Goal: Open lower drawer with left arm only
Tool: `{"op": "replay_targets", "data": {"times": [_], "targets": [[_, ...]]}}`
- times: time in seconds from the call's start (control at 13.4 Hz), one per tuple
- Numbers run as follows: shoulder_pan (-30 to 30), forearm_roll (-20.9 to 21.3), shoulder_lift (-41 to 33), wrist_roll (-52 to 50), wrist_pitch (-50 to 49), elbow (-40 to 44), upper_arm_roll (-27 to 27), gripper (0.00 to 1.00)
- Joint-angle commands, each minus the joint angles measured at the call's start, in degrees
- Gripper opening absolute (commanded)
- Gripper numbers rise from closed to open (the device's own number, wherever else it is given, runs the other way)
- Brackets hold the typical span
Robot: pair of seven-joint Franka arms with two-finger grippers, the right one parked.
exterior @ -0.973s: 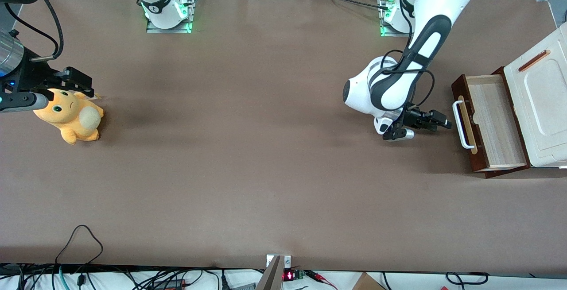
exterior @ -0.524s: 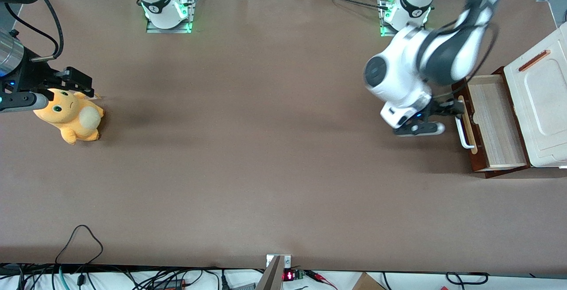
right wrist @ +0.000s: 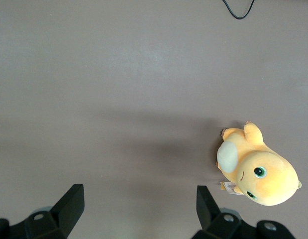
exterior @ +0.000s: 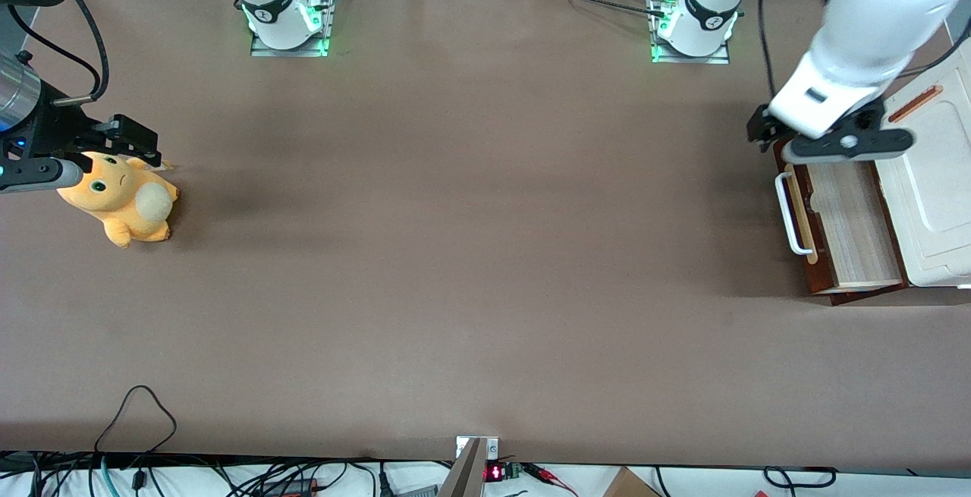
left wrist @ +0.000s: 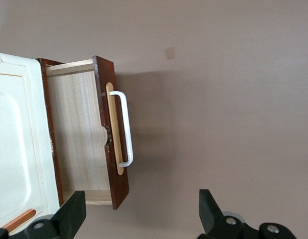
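Reddish-brown lower drawer (exterior: 842, 216) already stands pulled out, so the gripper (left wrist: 139, 219), fingers spread and empty above it, should simply rise clear of the white handle (left wrist: 125, 127)

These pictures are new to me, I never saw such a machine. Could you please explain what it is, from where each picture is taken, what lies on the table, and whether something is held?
This is a pair of white robot arms bolted to a brown table. The wide picture looks down at the arms from the front. The other two come from small cameras on the arms' wrists, so the black fingers of each gripper show at the edge.

The working left arm is raised, and its gripper hangs open above the table, in front of the lower drawer, holding nothing. That dark wooden drawer with a white bar handle is already pulled out, showing its pale, empty inside. It slides out from under a cream-white cabinet top.

Toward the parked arm's end of the table lies an orange plush toy, touched by nothing.
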Motion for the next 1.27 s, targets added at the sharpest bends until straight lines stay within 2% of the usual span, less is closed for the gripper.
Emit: {"op": "replay_targets", "data": {"times": [0.0, 0.22, 0.37, 1.2], "targets": [[2.13, -9.27, -2.31, 7.45, 0.49, -0.28, 2.59, 1.0], [3.1, -12.37, -3.28, 9.22, 0.32, -0.28, 3.3, 1.0], [3.1, -12.82, -3.28, 9.31, 0.05, -0.28, 3.66, 1.0], [3.1, -12.82, -3.28, 9.23, -1.26, 1.57, 3.75, 1.0]]}}
